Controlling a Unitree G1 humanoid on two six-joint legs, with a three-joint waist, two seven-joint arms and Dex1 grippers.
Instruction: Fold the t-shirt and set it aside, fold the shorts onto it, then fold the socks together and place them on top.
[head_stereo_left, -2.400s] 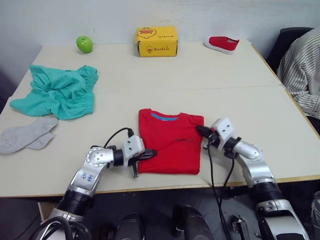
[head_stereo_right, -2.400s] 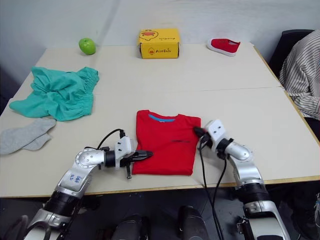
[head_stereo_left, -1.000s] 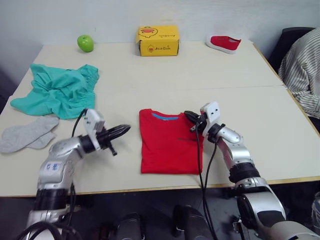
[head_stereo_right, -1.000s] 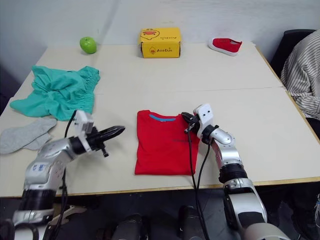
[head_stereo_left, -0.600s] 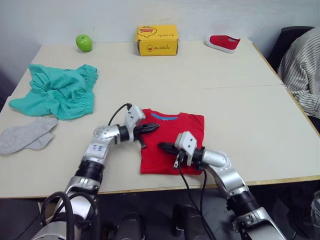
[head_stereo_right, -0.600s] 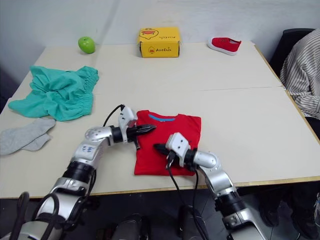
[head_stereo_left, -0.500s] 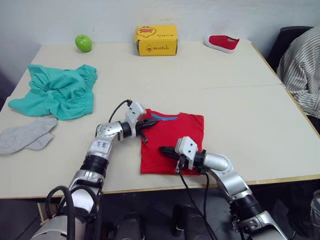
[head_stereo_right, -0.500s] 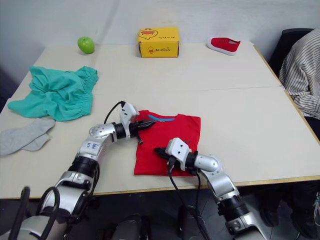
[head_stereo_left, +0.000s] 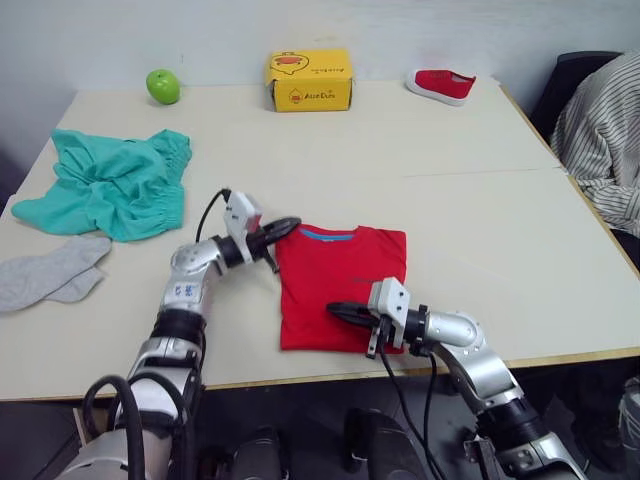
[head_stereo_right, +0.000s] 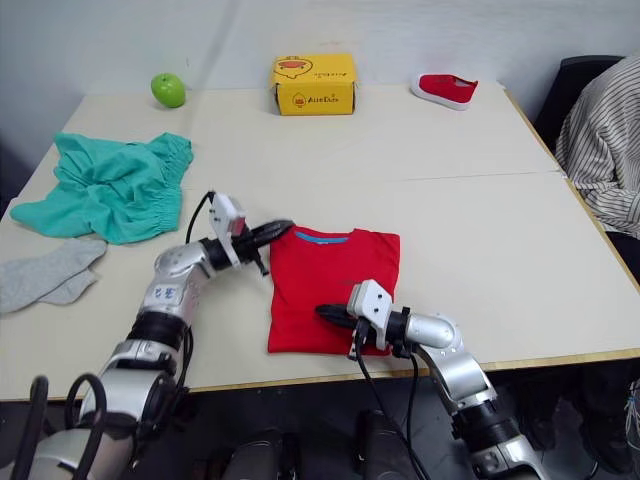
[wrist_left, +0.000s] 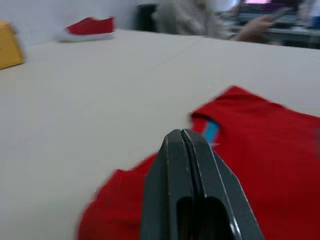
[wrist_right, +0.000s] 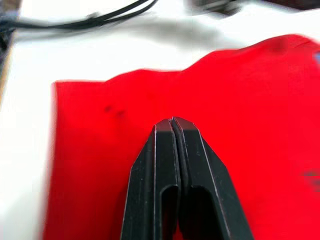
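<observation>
The red t-shirt (head_stereo_left: 345, 280) lies folded into a flat rectangle on the table (head_stereo_left: 480, 230), near its front edge, with the blue collar band on the far side. My left gripper (head_stereo_left: 288, 226) is shut, its tip at the t-shirt's far left corner (wrist_left: 220, 125). My right gripper (head_stereo_left: 335, 309) is also shut and rests low over the near half of the red cloth (wrist_right: 250, 115). The teal shorts (head_stereo_left: 105, 185) lie crumpled at the far left. The grey socks (head_stereo_left: 50, 272) sit just in front of them.
A green apple (head_stereo_left: 162, 86), a yellow box (head_stereo_left: 308, 80) and a small red shoe (head_stereo_left: 440, 85) stand along the table's far edge. A person in a striped shirt (head_stereo_left: 600, 140) sits at the right side. Black cables trail from both wrists.
My left gripper has moved forward to the t-shirt's far left corner. My right gripper has shifted left and back onto the near half of the t-shirt. The t-shirt has stayed flat.
</observation>
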